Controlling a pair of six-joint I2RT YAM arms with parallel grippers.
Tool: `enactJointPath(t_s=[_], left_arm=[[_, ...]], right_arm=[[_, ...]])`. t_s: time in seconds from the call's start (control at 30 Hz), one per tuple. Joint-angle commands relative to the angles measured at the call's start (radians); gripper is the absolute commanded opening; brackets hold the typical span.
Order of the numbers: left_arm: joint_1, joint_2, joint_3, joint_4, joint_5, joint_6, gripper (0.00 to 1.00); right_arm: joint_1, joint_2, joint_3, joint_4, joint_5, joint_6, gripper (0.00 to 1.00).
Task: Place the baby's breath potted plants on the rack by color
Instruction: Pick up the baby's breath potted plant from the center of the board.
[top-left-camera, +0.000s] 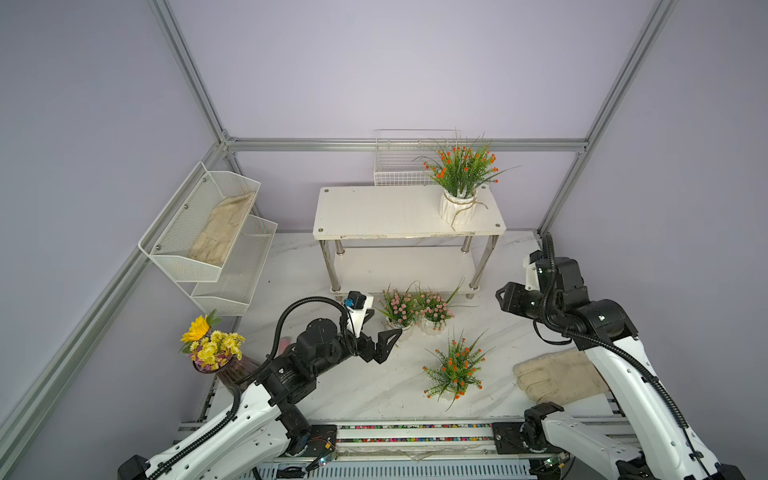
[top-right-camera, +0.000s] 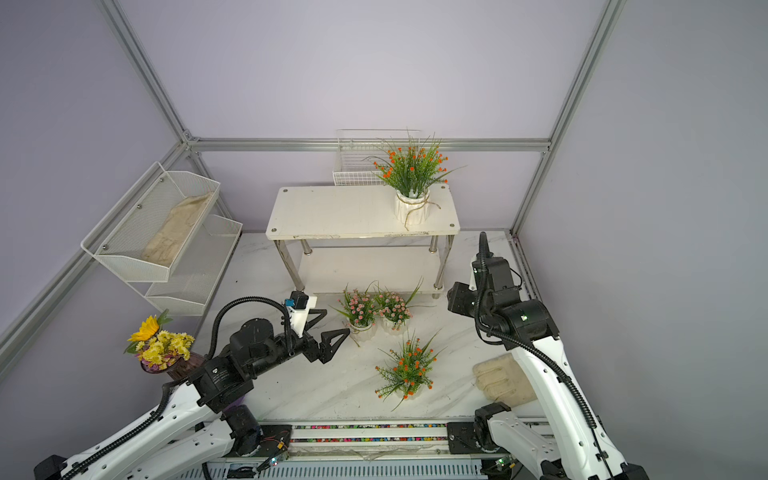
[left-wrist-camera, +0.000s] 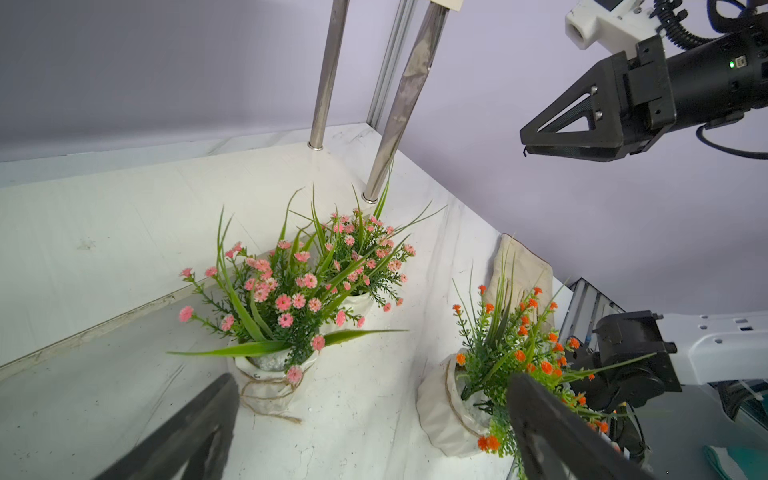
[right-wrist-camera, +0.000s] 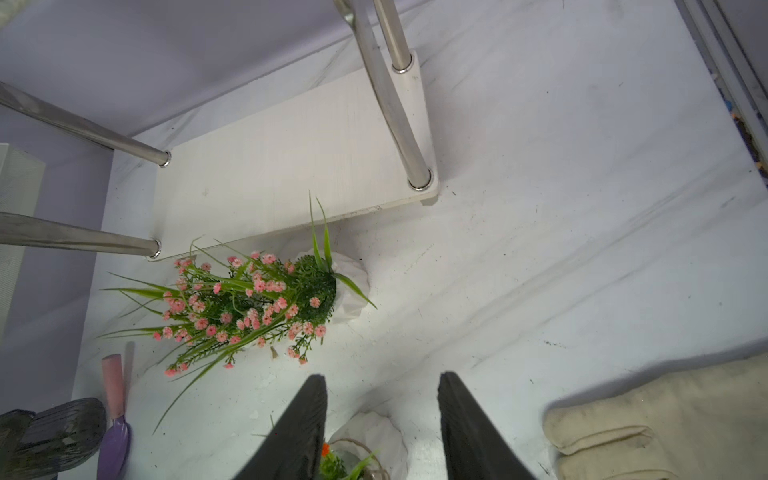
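**Marble table: pink pot just ahead of the wide-open left pincer**

Lilac walls and an aluminium frame close in a white marble table (top-left-camera: 365, 390). At its back stands the rack (top-left-camera: 374, 212), two white boards on chrome legs. One orange plant (top-left-camera: 462, 174) already stands upright at the right end of the top board. The part of the lower board that shows is bare.

Three plants are still on the table. The pink pair stands close together just in front of the lower board: the nearer pink plant (top-left-camera: 397, 309) on the left arm's side, the other pink plant (top-left-camera: 434, 309) beside it. A second orange plant (top-left-camera: 455, 368) stands closer to the robot, apart from both.

The left gripper (top-left-camera: 386, 322) is held high, pointing across the table toward the pink pair. Its jaws are spread fully wide and hold nothing. In the left wrist view the nearer pink plant's pot (left-wrist-camera: 270, 386) sits just beside one fingertip (left-wrist-camera: 226, 384), so it is off to one side of the gap, not centred in it. The pot's long axis is vertical and the spray fans out above it. A side-on grip low on the ribbed pot looks right, once the jaws are shifted to centre on it.

The right gripper (right-wrist-camera: 380, 376) is partly open and empty. It hangs about as high, near the rack's right front leg. The left arm is clearly the nearer one to this pot.
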Motion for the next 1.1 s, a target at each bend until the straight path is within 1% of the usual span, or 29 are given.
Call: enactJointPath(t_s=[0.0,0.17,0.37,0.53,0.63,0.73,0.9,1.0,1.07], left_arm=[[-0.023,-0.01,-0.036,0.085,0.014,0.002,1.0],[-0.059,-0.011,-0.064,0.09,-0.013,0.011,1.0],[-0.078,-0.018,-0.109,0.103,-0.023,0.011,1.0],[-0.1,-0.027,-0.184,0.182,-0.014,-0.013,1.0],[-0.125,-0.031,-0.247,0.268,-0.022,-0.023,1.0],[-0.147,-0.018,-0.286,0.323,-0.003,-0.021,1.0],[-0.214,0.027,-0.34,0.405,-0.028,0.02,1.0],[-0.258,0.074,-0.369,0.465,-0.073,0.043,1.0],[-0.271,0.112,-0.381,0.483,-0.108,0.05,1.0]], right_arm=[[-0.003,-0.037,-0.04,-0.075,-0.004,0.036,0.45],[-0.004,-0.069,-0.122,-0.091,-0.041,0.057,0.42],[-0.003,-0.117,-0.251,-0.066,-0.122,0.09,0.33],[-0.004,-0.172,-0.35,-0.05,-0.183,0.111,0.27],[0.0,-0.186,-0.409,-0.04,-0.23,0.113,0.23],[0.01,-0.198,-0.466,-0.014,-0.268,0.123,0.22],[0.026,-0.206,-0.525,0.023,-0.287,0.131,0.21],[0.043,-0.202,-0.565,0.063,-0.315,0.144,0.21],[0.066,-0.199,-0.58,0.089,-0.32,0.156,0.22]])
